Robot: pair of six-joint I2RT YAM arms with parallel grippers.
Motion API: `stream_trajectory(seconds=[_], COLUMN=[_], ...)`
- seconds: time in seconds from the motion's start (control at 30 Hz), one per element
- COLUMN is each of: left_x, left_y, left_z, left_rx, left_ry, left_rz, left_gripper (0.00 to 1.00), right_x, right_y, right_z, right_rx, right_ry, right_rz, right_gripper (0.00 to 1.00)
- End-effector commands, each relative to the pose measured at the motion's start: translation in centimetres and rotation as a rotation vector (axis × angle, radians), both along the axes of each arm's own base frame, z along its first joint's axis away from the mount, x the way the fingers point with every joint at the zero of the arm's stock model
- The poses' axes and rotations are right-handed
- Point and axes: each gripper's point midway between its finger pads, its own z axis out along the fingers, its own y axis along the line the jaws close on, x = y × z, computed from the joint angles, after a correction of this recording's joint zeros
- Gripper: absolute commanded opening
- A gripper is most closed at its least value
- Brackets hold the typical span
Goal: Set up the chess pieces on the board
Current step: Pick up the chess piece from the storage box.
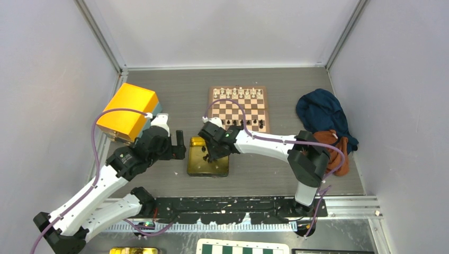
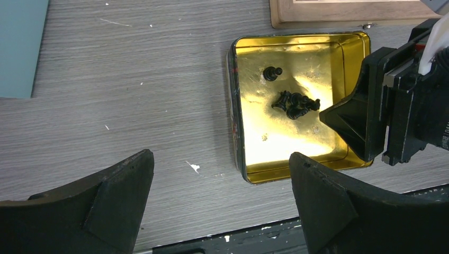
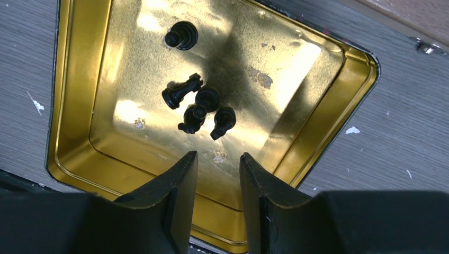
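Note:
The wooden board (image 1: pixel 238 108) lies at the back centre of the table. Cream chess pieces (image 1: pixel 238 93) fill its far rows, and some black ones (image 1: pixel 244 123) stand on its near row. In front of it sits an open gold tin (image 1: pixel 197 159) with several black pieces lying in a cluster (image 3: pixel 198 108) and one apart (image 3: pixel 180 36). My right gripper (image 3: pixel 218 156) hangs over the tin's near side, fingers partly open with nothing between them. My left gripper (image 2: pixel 221 159) is wide open above bare table just left of the tin (image 2: pixel 235 106), also empty.
A yellow box (image 1: pixel 129 111) stands at the back left, beside my left arm. Blue cloth (image 1: pixel 323 114) and orange cloth (image 1: pixel 339 153) are heaped at the right. A green-and-white checkered board (image 1: pixel 243 247) pokes in at the bottom edge, below the arm bases.

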Motion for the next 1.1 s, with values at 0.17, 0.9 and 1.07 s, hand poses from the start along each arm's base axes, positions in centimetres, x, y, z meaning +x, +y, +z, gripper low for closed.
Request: stream_trajectory(seconds=[0.17,0.9,1.07], left_x=[0.4,0.3,0.3], left_y=[0.1,0.2,0.3], left_z=[1.0,0.9,0.8], left_rx=[-0.003,-0.012,-0.009], left_ry=[-0.042,-0.052,-0.051], left_rz=[-0.004,0.002,0.002], left_gripper=[1.0,1.0,1.0], right_x=[1.0,1.1,1.2], right_y=[1.1,0.9,1.0], right_z=[-0.2,-1.6,-1.8], right_rx=[0.055,0.051,0.055], right_ry=[-0.006,0.021,0.025], right_rz=[-0.007,-0.012,-0.013], right_gripper=[0.4,0.37,0.36])
